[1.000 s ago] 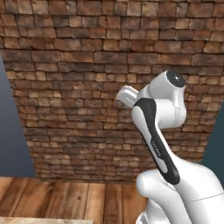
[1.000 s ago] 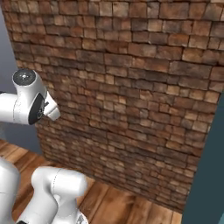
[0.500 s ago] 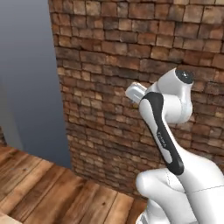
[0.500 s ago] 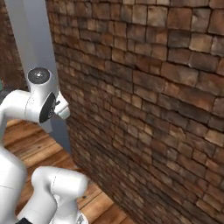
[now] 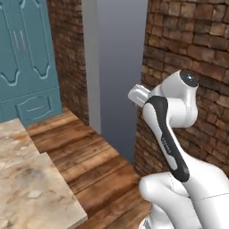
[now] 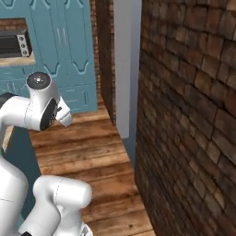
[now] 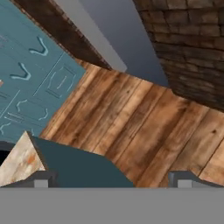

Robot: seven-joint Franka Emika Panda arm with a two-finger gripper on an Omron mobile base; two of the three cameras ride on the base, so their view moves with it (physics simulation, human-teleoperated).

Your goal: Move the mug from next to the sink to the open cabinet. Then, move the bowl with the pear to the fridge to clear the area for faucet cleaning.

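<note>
Closest to the camera on the hand, the two small dark finger tips of the gripper [image 7: 111,179] rise near the bottom corners, spread wide apart with nothing between them, so the fingers are released and carry nothing. Just beyond them lies the corner of a pale marbled stone counter top [image 7: 19,164] on a dark teal base, and past that a stretch of warm brown wooden plank floor [image 7: 144,118]. The white robot arm with dark joints [image 5: 172,134] is folded up and tucked close to its own body, elbow raised high and the hand held near the chest instead of reaching out; it is a carrying or travelling pose, not a working one. Seen from the left base camera, the marbled counter sits low to the arm's left. Farther off, tall panelled teal-blue cabinet fronts [image 5: 27,58] line the back of the room, with a dark countertop oven [image 6: 14,42] set in a niche among them. A plain grey upright column [image 5: 118,67] stands between those cabinets and a rough brown brick wall [image 6: 193,115], which runs close along the arm's right. The small teal mug, the sink and the open wall cabinet cannot be placed from these views, so which way the mug lies from the fingers cannot be told. In my judgement the base has to bring the sink area into reach before any grasp can be lined up.
</note>
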